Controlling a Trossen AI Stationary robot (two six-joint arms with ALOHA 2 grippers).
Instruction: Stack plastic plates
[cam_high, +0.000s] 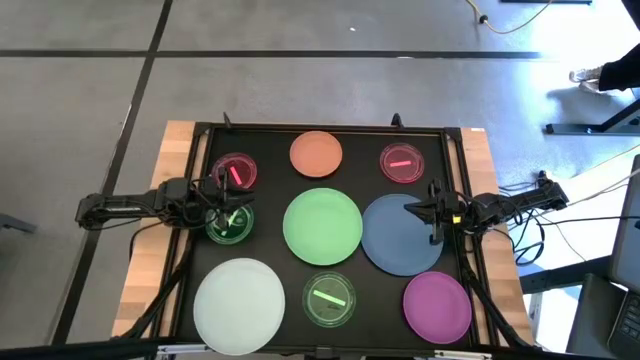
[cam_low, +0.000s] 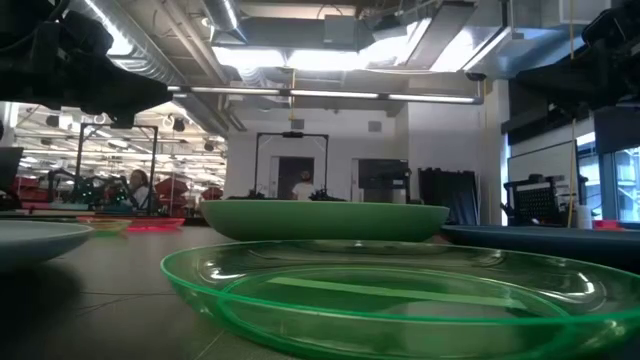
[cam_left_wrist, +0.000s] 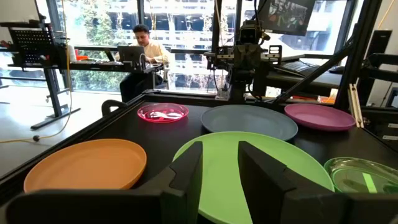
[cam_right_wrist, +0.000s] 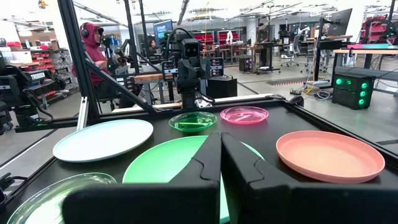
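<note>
Plastic plates lie flat on a black mat. The large green plate (cam_high: 322, 226) sits in the middle, with the blue plate (cam_high: 395, 240) to its right and the whitish plate (cam_high: 239, 292) near left. The orange plate (cam_high: 316, 153) lies far, the purple plate (cam_high: 437, 305) near right. Two small pink dishes (cam_high: 401, 162) (cam_high: 234, 172) and two small green dishes (cam_high: 329, 298) (cam_high: 230, 225) lie between them. My left gripper (cam_high: 228, 203) (cam_left_wrist: 221, 155) hovers open above the left green dish. My right gripper (cam_high: 422, 210) (cam_right_wrist: 221, 143) is shut above the blue plate's right part.
A raised black frame (cam_high: 330, 128) borders the mat, with wooden table edges (cam_high: 170, 150) outside it. Both arms show high in the low view's upper corners, above the plates. People sit at desks in the room beyond the table.
</note>
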